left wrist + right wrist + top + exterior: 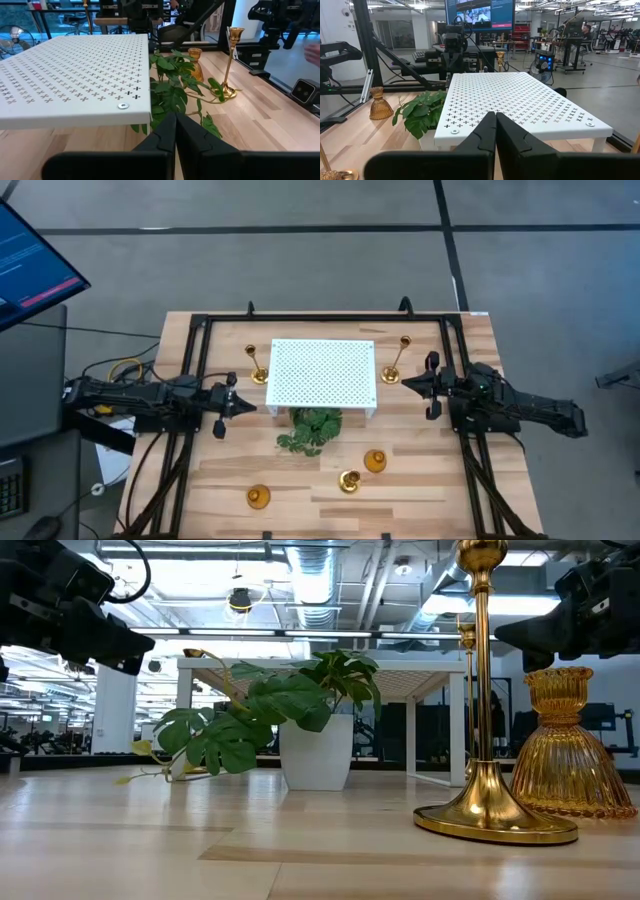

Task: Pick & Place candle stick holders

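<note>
progress: none placed, all five candle stick holders [349, 480] on table | platform [322, 372] bare | left gripper [236, 407] fingers together, empty | right gripper [415, 384] fingers together, empty

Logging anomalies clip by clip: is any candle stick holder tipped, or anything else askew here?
Nothing stands out. All five candle stick holders appear upright on the table, none on the white platform. The plant stands upright.

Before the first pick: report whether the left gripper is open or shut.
Shut. In its wrist view the left gripper has both dark fingers pressed together, holding nothing.
</note>
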Controlling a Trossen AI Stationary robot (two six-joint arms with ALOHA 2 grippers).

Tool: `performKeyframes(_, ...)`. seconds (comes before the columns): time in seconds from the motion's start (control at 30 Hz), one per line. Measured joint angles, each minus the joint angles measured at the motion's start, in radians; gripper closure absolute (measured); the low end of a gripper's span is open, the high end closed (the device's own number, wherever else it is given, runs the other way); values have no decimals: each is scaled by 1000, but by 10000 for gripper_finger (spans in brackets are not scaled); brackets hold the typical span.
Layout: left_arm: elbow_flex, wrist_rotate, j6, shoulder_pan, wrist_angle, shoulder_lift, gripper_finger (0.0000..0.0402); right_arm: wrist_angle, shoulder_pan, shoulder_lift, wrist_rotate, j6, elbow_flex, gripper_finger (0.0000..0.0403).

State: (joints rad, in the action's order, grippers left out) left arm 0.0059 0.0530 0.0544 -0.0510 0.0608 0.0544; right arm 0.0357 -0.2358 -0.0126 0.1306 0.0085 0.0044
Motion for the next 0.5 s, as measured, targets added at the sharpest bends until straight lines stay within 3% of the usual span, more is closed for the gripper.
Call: performKeyframes(0.5,0,0,-41,0,8,0,394,0,0,0,0,0,0,403)
